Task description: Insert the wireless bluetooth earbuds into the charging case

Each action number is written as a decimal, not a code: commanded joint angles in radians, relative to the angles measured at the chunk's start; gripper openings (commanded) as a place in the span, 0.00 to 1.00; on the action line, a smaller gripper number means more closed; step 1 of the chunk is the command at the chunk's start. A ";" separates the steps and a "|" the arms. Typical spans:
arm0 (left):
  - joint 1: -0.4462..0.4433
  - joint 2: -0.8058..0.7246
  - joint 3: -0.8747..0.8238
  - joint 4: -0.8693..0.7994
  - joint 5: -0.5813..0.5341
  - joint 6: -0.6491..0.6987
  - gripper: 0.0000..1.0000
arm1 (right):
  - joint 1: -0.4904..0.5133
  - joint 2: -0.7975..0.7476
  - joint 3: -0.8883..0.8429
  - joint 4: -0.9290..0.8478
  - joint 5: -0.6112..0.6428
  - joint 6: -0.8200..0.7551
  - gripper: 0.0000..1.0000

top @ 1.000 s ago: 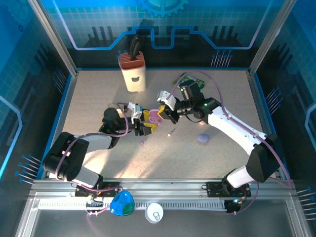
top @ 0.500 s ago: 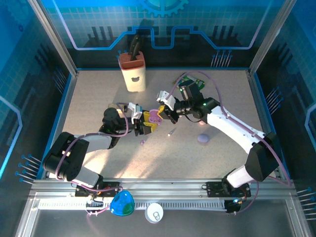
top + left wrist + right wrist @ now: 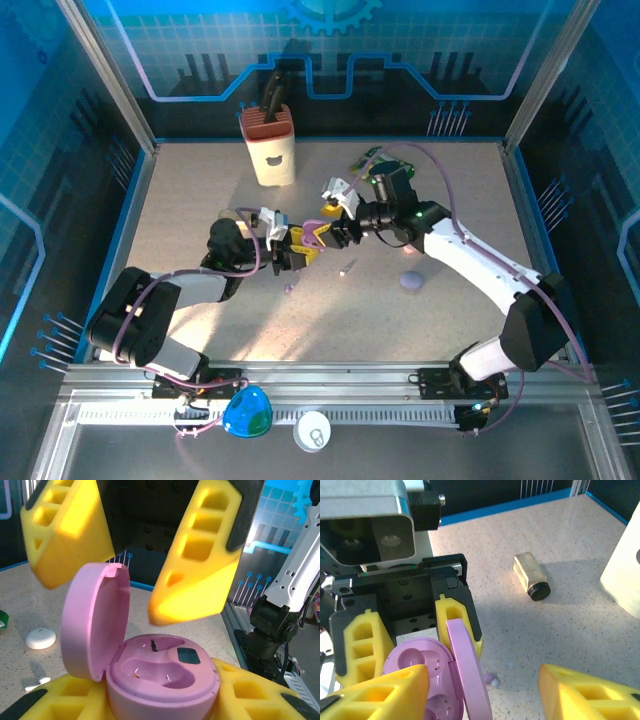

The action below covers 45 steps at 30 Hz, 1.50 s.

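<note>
The left tool (image 3: 300, 247) is clamped on the pink charging case (image 3: 316, 234), its yellow fingers (image 3: 60, 700) pressed against either side of the base; the case is open, its lid (image 3: 95, 620) hinged up on the left in the left wrist view, and two moulded wells show in the base. The right tool (image 3: 338, 222) hangs just beyond the case with its jaws spread wide and touching nothing; in the left wrist view its two yellow fingers (image 3: 195, 555) stand above the case, one to each side. Just beside the lid, on the counter (image 3: 200, 180), lies one tiny lilac earbud (image 3: 492, 680); from above a lilac bit sits just on the near side of the left tool. To the right of the tools lies a purple pebble (image 3: 412, 281), well apart from the case. Further out, a beige cylinder (image 3: 532, 575) with a black end lies on its side, and a cream holder (image 3: 271, 148) stands upright at the back.
</note>
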<state>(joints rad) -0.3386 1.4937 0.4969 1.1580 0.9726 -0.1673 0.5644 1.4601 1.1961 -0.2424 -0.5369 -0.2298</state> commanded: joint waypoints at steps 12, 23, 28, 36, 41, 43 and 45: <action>0.132 0.068 -0.009 0.243 -0.174 -0.087 0.37 | -0.186 -0.158 -0.301 0.453 0.025 0.524 0.68; 0.182 -0.004 -0.021 0.244 -0.242 -0.081 0.38 | -0.066 0.239 -0.145 0.246 0.101 0.696 0.65; 0.192 -0.073 -0.045 0.244 -0.248 -0.099 0.39 | -0.014 0.446 -0.010 0.223 -0.021 0.697 0.62; 0.196 -0.137 -0.076 0.243 -0.251 -0.129 0.39 | 0.059 0.617 0.188 0.072 -0.035 0.609 0.61; 0.196 -0.141 -0.078 0.243 -0.242 -0.133 0.39 | 0.099 0.707 0.320 -0.046 -0.030 0.539 0.61; 0.196 -0.140 -0.074 0.243 -0.238 -0.136 0.40 | 0.109 0.740 0.366 -0.085 -0.038 0.520 0.61; 0.196 -0.142 -0.073 0.244 -0.234 -0.141 0.40 | 0.119 0.773 0.416 -0.133 -0.045 0.491 0.61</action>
<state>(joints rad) -0.1524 1.3750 0.4278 1.3674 0.7300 -0.2905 0.6621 2.1849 1.5490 -0.2581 -0.5541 0.3264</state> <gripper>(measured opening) 0.399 0.612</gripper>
